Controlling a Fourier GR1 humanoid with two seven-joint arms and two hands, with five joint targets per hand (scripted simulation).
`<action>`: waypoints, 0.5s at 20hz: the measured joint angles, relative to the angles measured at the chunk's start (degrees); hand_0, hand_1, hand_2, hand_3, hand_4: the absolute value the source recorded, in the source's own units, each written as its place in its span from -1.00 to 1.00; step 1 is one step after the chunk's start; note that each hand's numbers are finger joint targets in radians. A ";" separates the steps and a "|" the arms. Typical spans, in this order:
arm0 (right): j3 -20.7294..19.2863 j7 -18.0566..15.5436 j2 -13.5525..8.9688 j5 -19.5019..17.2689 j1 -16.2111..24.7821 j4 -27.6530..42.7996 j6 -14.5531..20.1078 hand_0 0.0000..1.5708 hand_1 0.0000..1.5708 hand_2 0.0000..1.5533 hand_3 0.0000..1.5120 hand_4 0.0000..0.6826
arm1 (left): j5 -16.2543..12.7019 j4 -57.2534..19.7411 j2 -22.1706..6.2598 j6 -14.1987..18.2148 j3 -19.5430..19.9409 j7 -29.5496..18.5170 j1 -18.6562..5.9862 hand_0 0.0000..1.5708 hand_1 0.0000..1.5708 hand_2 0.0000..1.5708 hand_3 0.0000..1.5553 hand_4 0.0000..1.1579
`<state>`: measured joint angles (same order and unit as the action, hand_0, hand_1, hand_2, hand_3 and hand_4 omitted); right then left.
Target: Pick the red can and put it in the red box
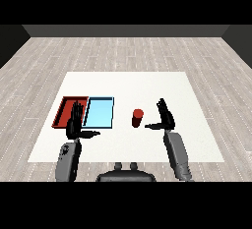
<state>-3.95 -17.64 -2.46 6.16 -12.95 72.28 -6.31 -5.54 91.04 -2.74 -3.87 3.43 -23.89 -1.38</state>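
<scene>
A red can [137, 117] stands upright on the white table [128, 88], right of the two trays. My right hand [166, 116] hovers just right of the can, fingers straight and thumb stretched out toward it, not touching. The red tray [63, 110] lies at the left with nothing visible in it. My left hand [75, 123] is raised with straight fingers over the near edge of the red tray, covering part of it, thumb pointing right.
A light blue tray [100, 112] lies directly right of the red tray, between it and the can. White tabletop stretches beyond and to the right of the can. Wooden floor surrounds the table.
</scene>
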 measured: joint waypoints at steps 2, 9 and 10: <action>-0.37 -0.53 0.42 0.45 -2.01 -2.74 0.03 -1.00 -1.00 -1.00 -1.00 -1.00 | 0.16 0.25 0.53 0.48 -0.44 0.36 -0.22 -1.00 -1.00 -1.00 -1.00 -1.00; 1.18 -2.90 1.88 1.43 -6.08 -9.98 1.10 -1.00 -1.00 -1.00 -1.00 -1.00 | -0.57 1.05 -0.11 -0.22 0.09 1.03 0.31 -1.00 -1.00 -1.00 -1.00 -1.00; 0.70 -4.45 1.80 1.46 -7.20 -12.83 0.57 -1.00 -1.00 -1.00 -1.00 -1.00 | -0.40 1.79 0.12 -0.07 -0.18 0.94 1.10 -1.00 -1.00 -1.00 -1.00 -1.00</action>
<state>-3.25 -22.10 -0.65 7.63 -20.15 59.45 -5.74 -5.94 92.83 -2.61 -3.95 3.25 -22.96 -0.28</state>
